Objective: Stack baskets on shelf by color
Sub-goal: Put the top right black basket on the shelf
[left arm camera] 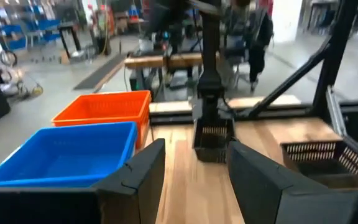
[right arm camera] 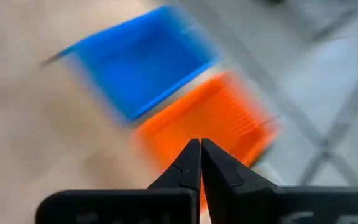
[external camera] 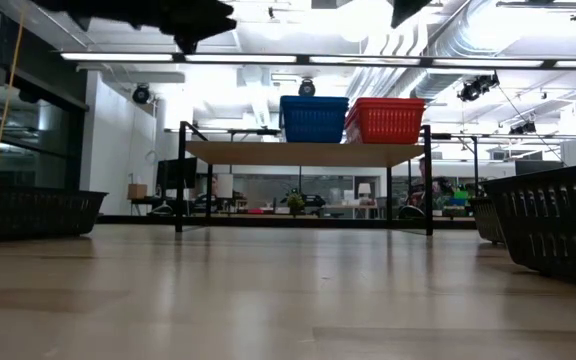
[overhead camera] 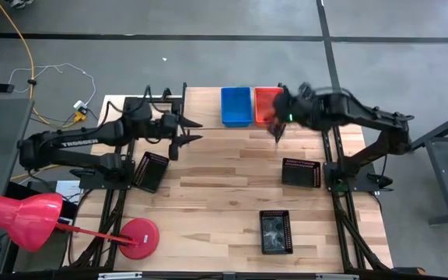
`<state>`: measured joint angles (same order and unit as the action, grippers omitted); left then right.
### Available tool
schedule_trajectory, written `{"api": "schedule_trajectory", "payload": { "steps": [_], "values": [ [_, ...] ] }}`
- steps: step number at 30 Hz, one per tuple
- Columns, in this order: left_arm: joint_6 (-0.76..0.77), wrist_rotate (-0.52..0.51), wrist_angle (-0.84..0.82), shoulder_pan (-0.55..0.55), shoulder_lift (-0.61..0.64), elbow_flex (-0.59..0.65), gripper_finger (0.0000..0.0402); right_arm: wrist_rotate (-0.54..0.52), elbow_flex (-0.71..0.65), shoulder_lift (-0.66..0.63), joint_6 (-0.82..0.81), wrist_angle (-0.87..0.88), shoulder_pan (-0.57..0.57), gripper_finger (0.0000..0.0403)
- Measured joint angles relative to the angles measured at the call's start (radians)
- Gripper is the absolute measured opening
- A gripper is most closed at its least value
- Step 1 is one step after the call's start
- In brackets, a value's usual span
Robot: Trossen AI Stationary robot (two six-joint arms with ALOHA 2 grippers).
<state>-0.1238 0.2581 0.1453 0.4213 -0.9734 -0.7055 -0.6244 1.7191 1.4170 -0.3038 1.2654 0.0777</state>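
A blue basket (overhead camera: 237, 106) and a red-orange basket (overhead camera: 266, 103) rest by their bottoms side by side on the shelf (overhead camera: 204, 109) at the table's far edge. They also show on the shelf plank (external camera: 308, 153) in the low view. Three black baskets (overhead camera: 152, 171) (overhead camera: 300, 173) (overhead camera: 275, 231) lie on the tabletop. My left gripper (overhead camera: 191, 132) hangs open and empty in the air, left of the shelf's front. My right gripper (right arm camera: 200, 142) is shut and empty, raised just in front of the red-orange basket (right arm camera: 210, 118).
A red lamp stands with its round base (overhead camera: 138, 238) at the table's near left corner. My right arm (left arm camera: 211, 93) stands in front of my left gripper (left arm camera: 194, 180). Bare wood lies in the table's middle between the black baskets.
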Motion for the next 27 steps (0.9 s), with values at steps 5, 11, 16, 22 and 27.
{"api": "schedule_trajectory", "payload": {
  "steps": [5, 11, 16, 22, 27],
  "values": [
    [0.067, 0.001, 0.194, 0.0, 0.043, 0.128, 0.0156, 0.21, 0.0, 0.013, -0.231, 0.199, -0.163, 0.0],
    [0.141, 0.001, 0.224, -0.001, 0.05, 0.163, 0.0156, 0.204, -0.001, 0.057, -0.546, 0.304, -0.373, 0.0],
    [0.155, 0.001, 0.201, -0.017, 0.046, 0.164, 0.0156, 0.146, -0.089, 0.076, -0.788, 0.287, -0.512, 0.0],
    [0.131, 0.0, 0.129, -0.061, 0.045, 0.164, 0.0156, 0.23, -0.434, 0.027, -1.106, 0.201, -0.559, 0.0],
    [0.119, -0.001, 0.157, -0.087, 0.044, 0.164, 0.0156, 0.154, -0.628, -0.005, -1.159, -0.076, -0.553, 0.0003]
  ]
}}
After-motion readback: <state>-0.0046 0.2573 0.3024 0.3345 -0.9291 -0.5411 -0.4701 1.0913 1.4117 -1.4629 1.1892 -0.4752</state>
